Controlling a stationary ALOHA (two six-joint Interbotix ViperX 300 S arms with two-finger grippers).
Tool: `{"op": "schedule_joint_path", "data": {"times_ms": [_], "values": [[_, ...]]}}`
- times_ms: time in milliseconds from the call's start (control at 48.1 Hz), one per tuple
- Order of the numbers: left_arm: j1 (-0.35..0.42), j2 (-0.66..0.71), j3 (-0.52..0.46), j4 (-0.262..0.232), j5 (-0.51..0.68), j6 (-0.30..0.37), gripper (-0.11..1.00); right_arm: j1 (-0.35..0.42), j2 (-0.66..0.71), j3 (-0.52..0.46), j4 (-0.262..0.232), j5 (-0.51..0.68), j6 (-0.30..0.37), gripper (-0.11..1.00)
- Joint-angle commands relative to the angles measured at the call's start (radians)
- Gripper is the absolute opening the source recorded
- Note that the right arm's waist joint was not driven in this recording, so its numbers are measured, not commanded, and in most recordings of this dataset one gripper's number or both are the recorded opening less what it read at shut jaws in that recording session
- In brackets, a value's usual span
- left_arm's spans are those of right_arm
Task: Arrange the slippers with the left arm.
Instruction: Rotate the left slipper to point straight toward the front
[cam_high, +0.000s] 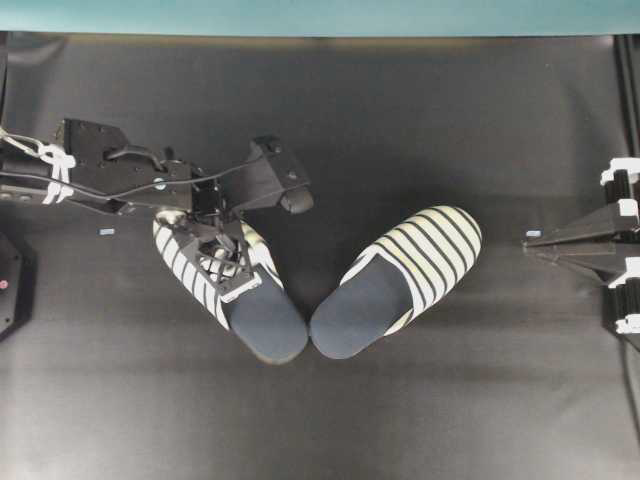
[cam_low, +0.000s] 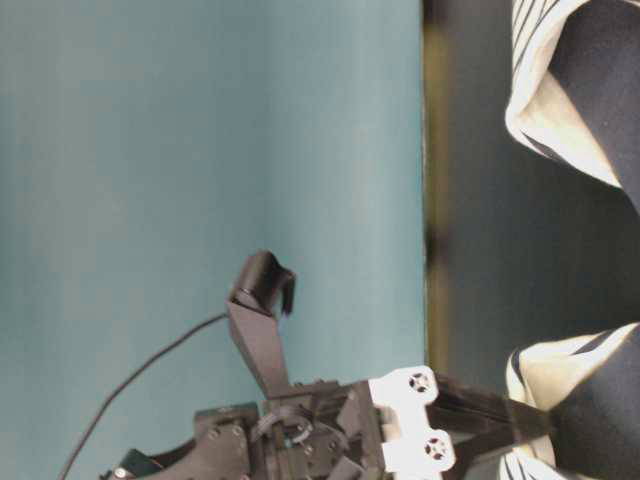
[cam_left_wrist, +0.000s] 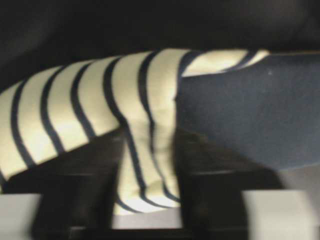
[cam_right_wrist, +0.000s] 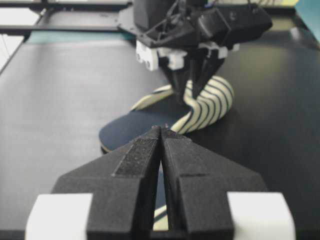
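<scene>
Left end effector (cam_high: 228, 262): my black two-fingered tool, clamped on a pinched fold of the left cream-and-navy striped fabric slipper (cam_high: 228, 290).
Right end effector (cam_high: 540, 240): clenched, empty, parked aside.
Other slipper (cam_high: 400, 278): on the black desk (cam_high: 400, 120), heels nearly touching.
Handling: light, soft, floppy; I judge the toe-cover edge the best hold.

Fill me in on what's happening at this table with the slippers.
The left arm has reached down onto the left slipper. Its left gripper pinches the edge of the striped toe cover, and the left wrist view shows the fabric bunched between the fingers. The right slipper lies untouched beside it, heels nearly meeting and toes splayed apart, so the pair is not yet lined up. The right gripper sits shut at the side of the black table, away from both slippers.
</scene>
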Motion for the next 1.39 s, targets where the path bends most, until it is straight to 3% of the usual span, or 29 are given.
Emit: {"op": "schedule_joint_path", "data": {"times_ms": [0,104,395,728,1082,1373], "values": [[0.0,-0.018,-0.034,0.003,-0.002,0.04,0.21,0.0,0.005,-0.005,0.003,-0.012,0.009,0.0],[0.002,-0.034,-0.066,0.003,0.006,0.095,0.02,0.0,0.003,-0.003,0.003,-0.012,0.009,0.0],[0.025,-0.086,-0.176,0.011,0.055,0.265,0.01,0.0,-0.006,-0.002,0.003,-0.014,0.009,0.0],[0.046,-0.057,-0.164,0.011,-0.023,0.354,0.01,-0.002,-0.011,0.003,0.018,-0.014,0.009,0.0],[0.026,-0.009,-0.043,0.009,-0.253,0.377,0.01,0.0,-0.012,0.006,0.018,-0.017,0.009,0.0],[0.0,0.032,-0.029,0.009,-0.268,0.367,0.01,0.0,-0.012,0.011,0.018,-0.026,0.009,0.0]]}}
